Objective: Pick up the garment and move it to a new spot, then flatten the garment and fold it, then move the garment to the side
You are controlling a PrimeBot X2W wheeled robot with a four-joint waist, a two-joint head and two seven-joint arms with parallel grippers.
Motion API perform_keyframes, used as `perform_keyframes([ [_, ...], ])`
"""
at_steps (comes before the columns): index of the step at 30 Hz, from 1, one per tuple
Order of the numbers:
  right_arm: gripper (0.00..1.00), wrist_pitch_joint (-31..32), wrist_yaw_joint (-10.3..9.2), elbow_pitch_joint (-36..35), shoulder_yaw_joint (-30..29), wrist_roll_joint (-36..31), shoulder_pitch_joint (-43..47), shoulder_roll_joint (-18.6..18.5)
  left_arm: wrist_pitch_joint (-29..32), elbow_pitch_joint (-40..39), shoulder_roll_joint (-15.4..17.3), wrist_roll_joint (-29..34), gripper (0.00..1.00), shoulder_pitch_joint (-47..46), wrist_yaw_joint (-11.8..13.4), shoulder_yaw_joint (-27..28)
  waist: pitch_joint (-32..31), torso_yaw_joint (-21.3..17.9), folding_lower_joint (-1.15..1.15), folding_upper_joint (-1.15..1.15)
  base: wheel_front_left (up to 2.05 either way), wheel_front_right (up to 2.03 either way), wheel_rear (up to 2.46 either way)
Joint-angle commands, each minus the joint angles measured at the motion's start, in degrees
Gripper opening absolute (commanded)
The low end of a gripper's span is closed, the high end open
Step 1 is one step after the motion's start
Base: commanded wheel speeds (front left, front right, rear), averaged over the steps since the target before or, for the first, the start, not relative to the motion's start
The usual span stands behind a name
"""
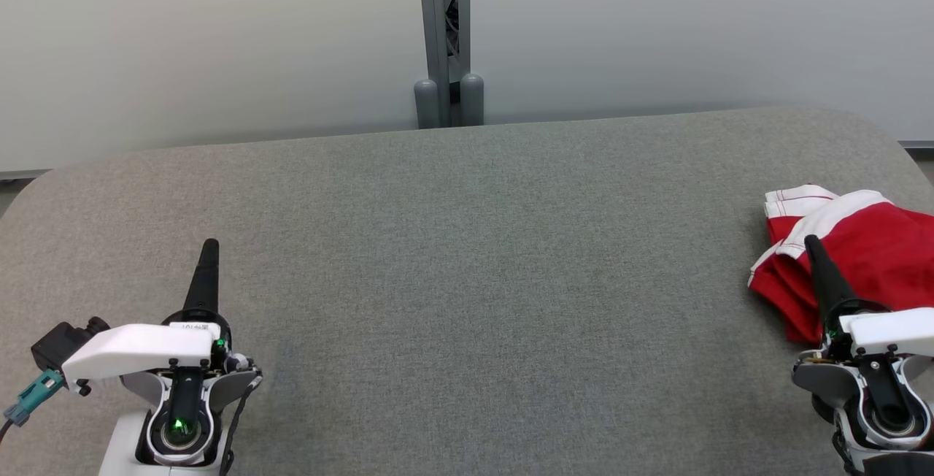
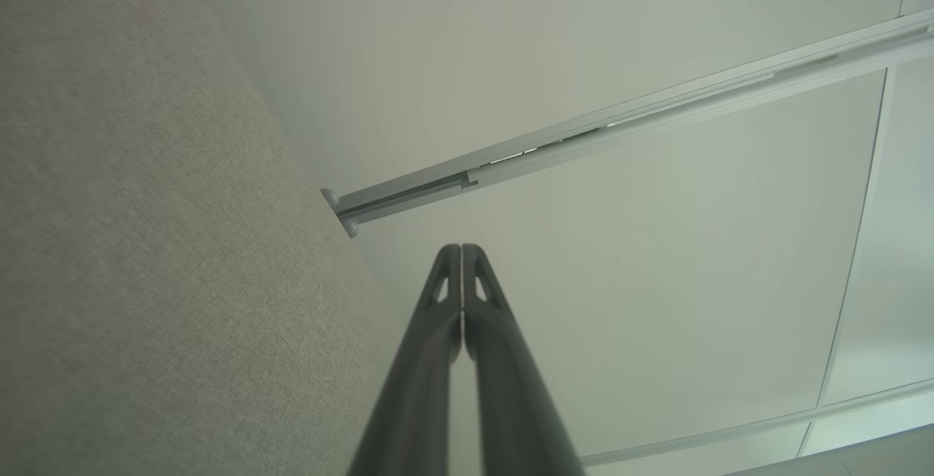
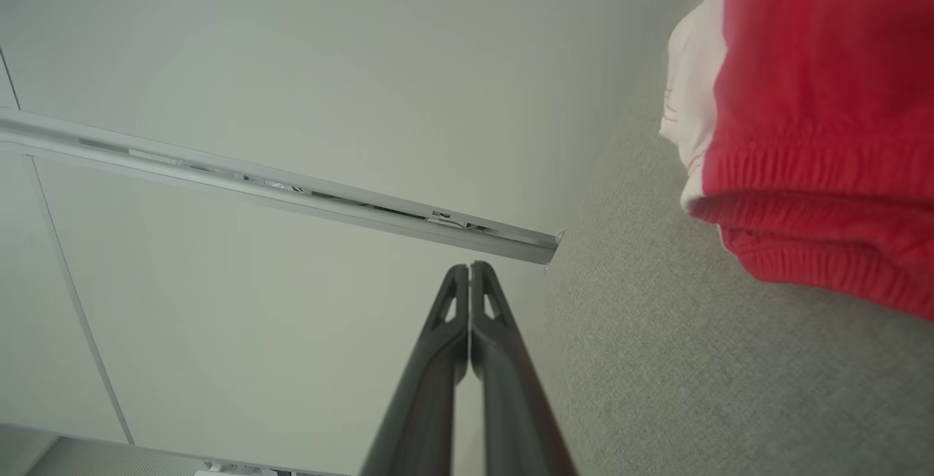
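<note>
Lying at the right: the garment [image 1: 879,260], red with white panels and red stitching, is bunched in layers on the table [image 1: 467,257], close to its right edge; part of it runs past the border of the head view.
Garment up close: in the right wrist view the garment [image 3: 817,96] shows a gathered elastic band doubled over itself, resting on the grey table [image 3: 693,388].
Left gripper: the left gripper [image 1: 209,245] has its two dark fingers pressed flat against each other with nothing between them, as the left wrist view confirms [image 2: 462,250]. It is over the near left part of the table [image 2: 131,242], well apart from the garment.
Right gripper: the right gripper [image 1: 810,241] is likewise closed finger to finger and grips nothing [image 3: 469,268]. From the head its tip overlaps the garment's near left corner. The wrist view shows the cloth off to one side with bare table between, so it is probably not touching.
Table: grey, felt-like cover with rounded far corners.
Behind: pale wall panels [image 1: 219,45], with a grey post [image 1: 444,38] standing between them at the table's far edge.
</note>
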Motion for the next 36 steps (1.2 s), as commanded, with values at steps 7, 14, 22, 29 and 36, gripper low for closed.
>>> perform_keyframes([
  [7,0.00,1.07,0.01,0.94,-0.48,3.79,-2.06,-0.63,0.82,0.66,-0.25,-3.09,0.00,-2.12,-1.15,1.28,0.05,-0.01,0.00,0.00,0.00,0.00,0.00],
  [14,0.00,1.68,0.01,1.88,-0.90,6.74,-2.93,-0.67,1.38,1.39,-0.87,-5.46,0.00,-2.52,-1.80,2.06,0.11,-0.02,0.00,0.00,0.00,0.00,0.00],
  [22,0.00,2.42,0.00,2.90,-1.34,10.01,-3.78,-0.71,1.95,2.10,-1.33,-8.05,0.00,-3.38,-2.57,2.89,0.17,-0.03,0.00,0.00,0.00,0.00,0.00],
  [29,0.00,2.99,0.00,3.79,-1.61,12.59,-4.35,-0.74,2.39,2.68,-1.87,-10.37,0.00,-3.89,-3.13,3.55,0.23,-0.04,0.00,0.00,0.00,0.00,0.00],
  [36,0.00,3.30,0.00,4.37,-1.71,14.13,-4.99,-0.76,2.73,3.06,-2.24,-11.57,0.00,-4.24,-3.48,3.97,0.26,-0.05,0.00,0.00,0.00,0.00,0.00],
])
